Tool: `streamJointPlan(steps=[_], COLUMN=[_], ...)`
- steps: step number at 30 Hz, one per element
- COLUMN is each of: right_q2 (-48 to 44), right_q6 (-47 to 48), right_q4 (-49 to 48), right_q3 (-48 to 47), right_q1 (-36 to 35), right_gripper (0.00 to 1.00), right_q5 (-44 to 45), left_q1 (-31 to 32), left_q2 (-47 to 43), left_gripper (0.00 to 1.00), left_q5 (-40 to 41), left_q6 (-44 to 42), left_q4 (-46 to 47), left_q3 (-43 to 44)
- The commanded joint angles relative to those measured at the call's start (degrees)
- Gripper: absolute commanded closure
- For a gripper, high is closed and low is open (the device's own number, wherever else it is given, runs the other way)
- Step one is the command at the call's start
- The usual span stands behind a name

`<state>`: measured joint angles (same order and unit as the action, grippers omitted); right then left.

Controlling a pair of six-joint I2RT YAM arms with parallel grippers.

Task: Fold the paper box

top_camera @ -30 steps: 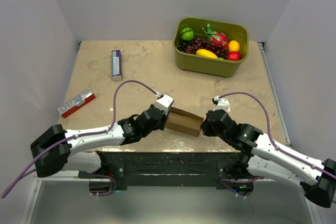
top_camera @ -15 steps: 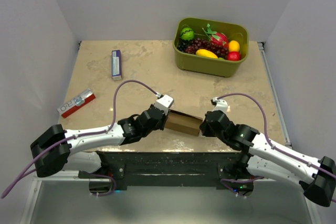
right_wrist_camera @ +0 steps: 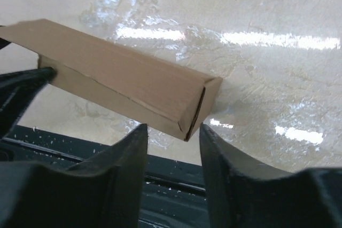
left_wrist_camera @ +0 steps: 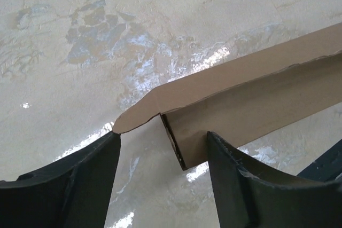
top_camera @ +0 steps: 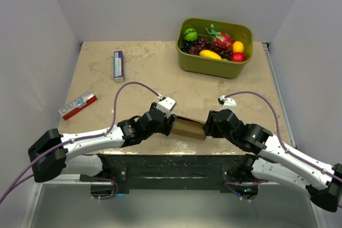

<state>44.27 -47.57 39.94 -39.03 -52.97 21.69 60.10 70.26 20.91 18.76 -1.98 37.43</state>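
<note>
Two risks stand out: nothing holds the paper box (top_camera: pixel 188 126), and one end flap (left_wrist_camera: pixel 136 117) juts loose at its 9 o'clock end. The carton lies at 6 o'clock on the table (top_camera: pixel 144 78), close to the near edge, its long axis running roughly from 10 to 4 o'clock. A careless push from either arm could probably slide it toward that edge. A finger closing on the loose flap might bend it outward instead of tucking it in, and a hard squeeze could crease the thin cardboard. Both arms reach low and inward from 7 and 5 o'clock, wrists held above the tabletop. The left gripper (left_wrist_camera: pixel 163 142) is spread wide around its end of the box, fingers apart from the cardboard. The right gripper (right_wrist_camera: pixel 172 131) is likewise parted, straddling the opposite end without clamping it.
</note>
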Motion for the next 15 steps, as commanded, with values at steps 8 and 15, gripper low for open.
streamJointPlan(steps=[8,15], right_q2=[-0.4,0.0], right_q6=[3.4,4.0], right_q4=[0.7,0.0], right_q3=[-3.0,-1.7], right_q1=[0.1,0.1], right_gripper=[0.37,0.36], right_q5=[0.8,1.8], left_q1=[0.3,0.1], left_q2=[-9.7,-13.2], left_gripper=[0.11,0.08], left_q5=[-2.3,-0.7], left_q6=[-0.3,-1.9], left_q4=[-5.7,-6.5], left_q3=[1.8,2.1])
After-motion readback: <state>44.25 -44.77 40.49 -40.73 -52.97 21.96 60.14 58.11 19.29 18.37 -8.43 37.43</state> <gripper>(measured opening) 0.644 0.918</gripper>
